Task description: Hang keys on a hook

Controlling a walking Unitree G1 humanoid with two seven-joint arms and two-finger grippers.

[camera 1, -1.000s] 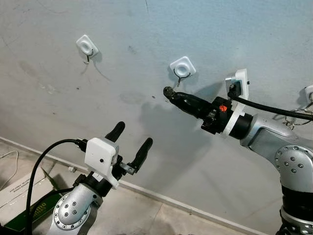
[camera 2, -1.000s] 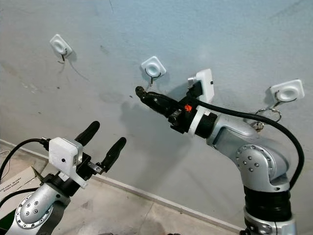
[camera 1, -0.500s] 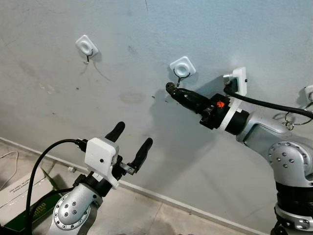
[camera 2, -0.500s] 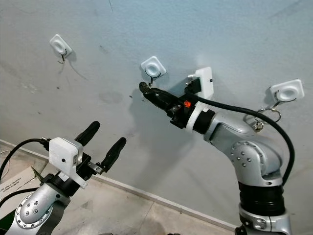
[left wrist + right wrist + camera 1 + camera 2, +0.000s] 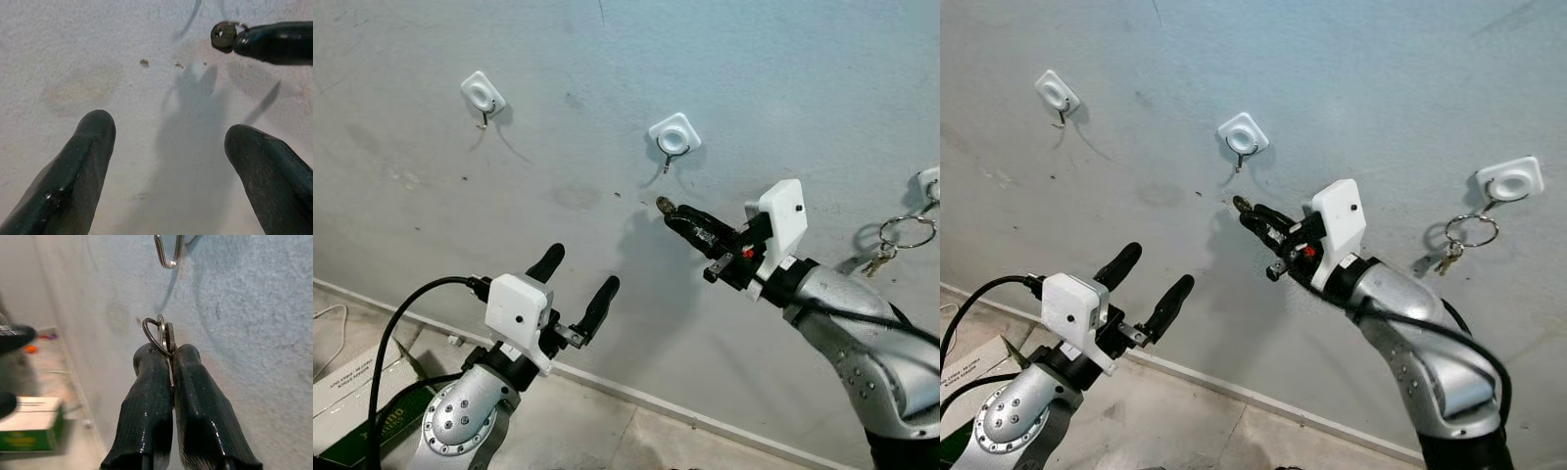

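Note:
My right gripper (image 5: 672,211) is shut on a key ring with a key (image 5: 163,335), held close to the grey wall just below the middle hook (image 5: 672,139). That metal hook (image 5: 167,253) hangs from a white square pad and is bare. In the left wrist view the key (image 5: 223,35) sticks out past the right gripper's black fingertip (image 5: 274,41). My left gripper (image 5: 576,280) is open, lower left, away from the wall, holding nothing. Another key ring with keys (image 5: 899,237) hangs on the right hook (image 5: 1505,179).
A third white hook (image 5: 481,95) sits bare on the wall at the upper left. A white skirting strip (image 5: 636,395) runs along the wall's foot above a tiled floor. A green and white box (image 5: 352,416) lies on the floor at the lower left.
My right gripper has dropped down and pulled back from the middle hook, still shut on the key ring. The right arm has swung lower. The left arm stayed put.

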